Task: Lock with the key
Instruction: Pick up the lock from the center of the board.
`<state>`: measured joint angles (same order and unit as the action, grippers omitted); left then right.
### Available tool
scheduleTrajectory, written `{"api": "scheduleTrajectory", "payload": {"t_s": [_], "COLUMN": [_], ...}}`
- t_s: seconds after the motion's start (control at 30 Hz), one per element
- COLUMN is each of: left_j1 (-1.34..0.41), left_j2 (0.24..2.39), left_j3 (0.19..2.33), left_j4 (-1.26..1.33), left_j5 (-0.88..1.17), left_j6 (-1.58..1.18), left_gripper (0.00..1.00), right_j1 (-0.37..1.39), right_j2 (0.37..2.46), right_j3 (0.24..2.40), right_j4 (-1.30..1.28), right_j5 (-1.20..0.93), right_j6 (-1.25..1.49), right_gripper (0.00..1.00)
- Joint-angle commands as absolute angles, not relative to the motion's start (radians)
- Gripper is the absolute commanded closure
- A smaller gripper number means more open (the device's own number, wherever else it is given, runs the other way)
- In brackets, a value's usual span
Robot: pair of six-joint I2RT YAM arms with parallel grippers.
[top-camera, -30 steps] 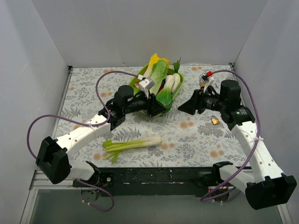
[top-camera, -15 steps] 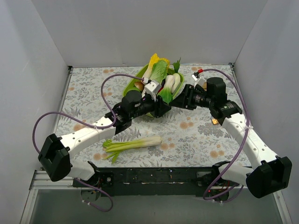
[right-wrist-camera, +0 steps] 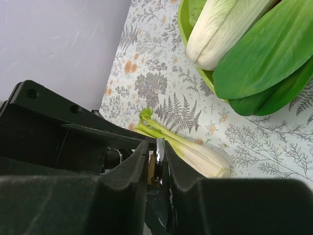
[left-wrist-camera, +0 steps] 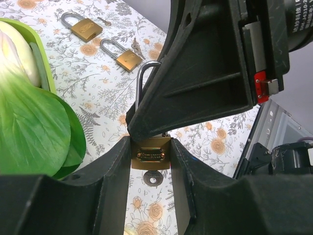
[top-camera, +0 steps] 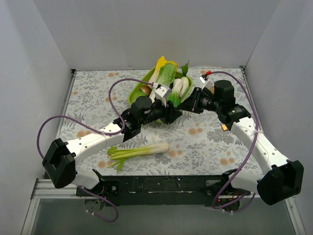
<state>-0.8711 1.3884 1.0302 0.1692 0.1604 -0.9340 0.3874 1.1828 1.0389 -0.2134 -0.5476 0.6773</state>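
Brass shows at the centre of the left wrist view: the padlock (left-wrist-camera: 151,154) is clamped by its body between the left fingers (left-wrist-camera: 113,186), with the key (left-wrist-camera: 150,179) set in its underside. Its steel shackle (left-wrist-camera: 141,83) stands up and appears to be pinched between the right fingers (right-wrist-camera: 128,171), which are drawn narrow. In the top view both arms are stretched inward and meet mid-frame, just before the green basket (right-wrist-camera: 184,19), which is filled with bok choy (right-wrist-camera: 264,54). Bare counter (top-camera: 205,142) is left at lower right and far left, and walls bound three sides. Two spare padlocks (left-wrist-camera: 85,28) are laid at upper left of the left wrist view. A bunch of celery lies at lower centre of the top view.
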Motion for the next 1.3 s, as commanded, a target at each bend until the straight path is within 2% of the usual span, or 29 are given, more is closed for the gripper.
{"api": "scheduleTrajectory", "payload": {"t_s": [0.0,0.03,0.13,0.17,0.27,0.3,0.4,0.53,0.57,0.63,0.73,0.83,1.27], "left_j1": [-0.874,-0.874,-0.874,-0.874,-0.87,-0.864,-0.822,-0.688,-0.657,-0.601,-0.581,-0.584,-0.707], "left_j2": [1.397,1.399,1.397,1.394,1.364,1.352,1.299,1.217,1.201,1.201,1.229,1.244,1.284], "left_j3": [1.083,1.088,1.089,1.088,1.088,1.088,1.091,1.06,1.063,1.089,1.126,1.115,1.126], "left_j4": [0.221,0.222,0.224,0.222,0.174,0.154,0.026,-0.083,-0.11,-0.136,-0.153,-0.08,-0.005], "left_j5": [0.107,0.104,0.11,0.117,0.152,0.178,0.323,0.613,0.715,0.768,0.877,0.998,0.942], "left_j6": [-0.96,-0.963,-0.976,-0.974,-0.973,-0.966,-0.913,-0.887,-0.884,-0.881,-0.859,-0.883,-0.914], "left_gripper": [1.0,1.0,1.0,0.98,0.76,0.64,0.48,0.43,0.43,0.44,0.54,0.59,0.67], "right_j1": [0.403,0.405,0.405,0.405,0.403,0.403,0.397,0.397,0.397,0.399,0.402,0.42,0.532], "right_j2": [1.192,1.195,1.2,1.201,1.2,1.197,1.18,1.141,1.135,1.124,1.129,1.141,1.163], "right_j3": [1.045,1.043,1.042,1.043,1.055,1.06,1.081,1.097,1.1,1.1,1.117,1.141,1.19], "right_j4": [-0.158,-0.146,-0.14,-0.138,-0.138,-0.144,-0.196,-0.288,-0.313,-0.374,-0.461,-0.527,-0.543], "right_j5": [-0.586,-0.598,-0.603,-0.604,-0.649,-0.661,-0.71,-0.806,-0.828,-0.927,-1.056,-1.095,-1.039], "right_j6": [0.699,0.698,0.693,0.687,0.618,0.592,0.444,0.221,0.127,0.04,-0.096,-0.188,-0.241], "right_gripper": [0.76,0.76,0.99,0.99,0.99,0.99,0.99,0.99,0.99,0.99,0.99,0.99,0.99]}}
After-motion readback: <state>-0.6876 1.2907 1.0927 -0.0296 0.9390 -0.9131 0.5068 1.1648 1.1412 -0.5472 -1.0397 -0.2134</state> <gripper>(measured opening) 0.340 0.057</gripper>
